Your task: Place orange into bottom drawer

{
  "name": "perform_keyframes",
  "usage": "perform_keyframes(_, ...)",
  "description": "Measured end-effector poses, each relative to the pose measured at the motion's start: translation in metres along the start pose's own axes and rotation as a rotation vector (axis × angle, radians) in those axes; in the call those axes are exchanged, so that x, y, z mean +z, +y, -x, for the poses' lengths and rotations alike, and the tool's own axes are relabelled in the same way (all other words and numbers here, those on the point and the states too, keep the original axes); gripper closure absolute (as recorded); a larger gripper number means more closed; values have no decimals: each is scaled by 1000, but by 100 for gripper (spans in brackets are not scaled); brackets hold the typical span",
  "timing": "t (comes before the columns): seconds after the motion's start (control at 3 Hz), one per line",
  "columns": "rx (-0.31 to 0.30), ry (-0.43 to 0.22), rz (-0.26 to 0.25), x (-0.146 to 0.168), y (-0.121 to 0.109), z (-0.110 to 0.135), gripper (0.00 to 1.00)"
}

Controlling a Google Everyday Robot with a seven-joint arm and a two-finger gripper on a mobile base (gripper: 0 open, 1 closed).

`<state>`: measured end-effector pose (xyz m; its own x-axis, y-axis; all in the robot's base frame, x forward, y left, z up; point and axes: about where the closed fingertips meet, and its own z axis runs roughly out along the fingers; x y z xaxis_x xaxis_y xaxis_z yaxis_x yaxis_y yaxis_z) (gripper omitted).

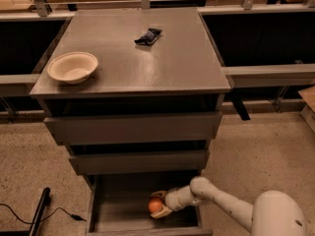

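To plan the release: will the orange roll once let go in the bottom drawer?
Probably a little: the orange is round and smooth, and the bottom drawer floor looks flat. Its walls should stop it. The gripper, shut on it, sits low inside, so a bounce seems unlikely.

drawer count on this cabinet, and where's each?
3. The top drawer and middle drawer are stacked under the tabletop. The bottom drawer is pulled out, with the end effector holding the orange in it.

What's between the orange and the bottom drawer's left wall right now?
Only bare drawer floor, as the camera view shows. The gripper, entering the bottom drawer from the right, is closed on the orange near the drawer's middle.
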<state>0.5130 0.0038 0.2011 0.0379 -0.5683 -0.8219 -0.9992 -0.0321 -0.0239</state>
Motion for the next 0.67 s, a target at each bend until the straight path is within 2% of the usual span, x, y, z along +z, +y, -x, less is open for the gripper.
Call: perform_keyframes(0.67, 50, -36, 7, 25, 10, -8, 100)
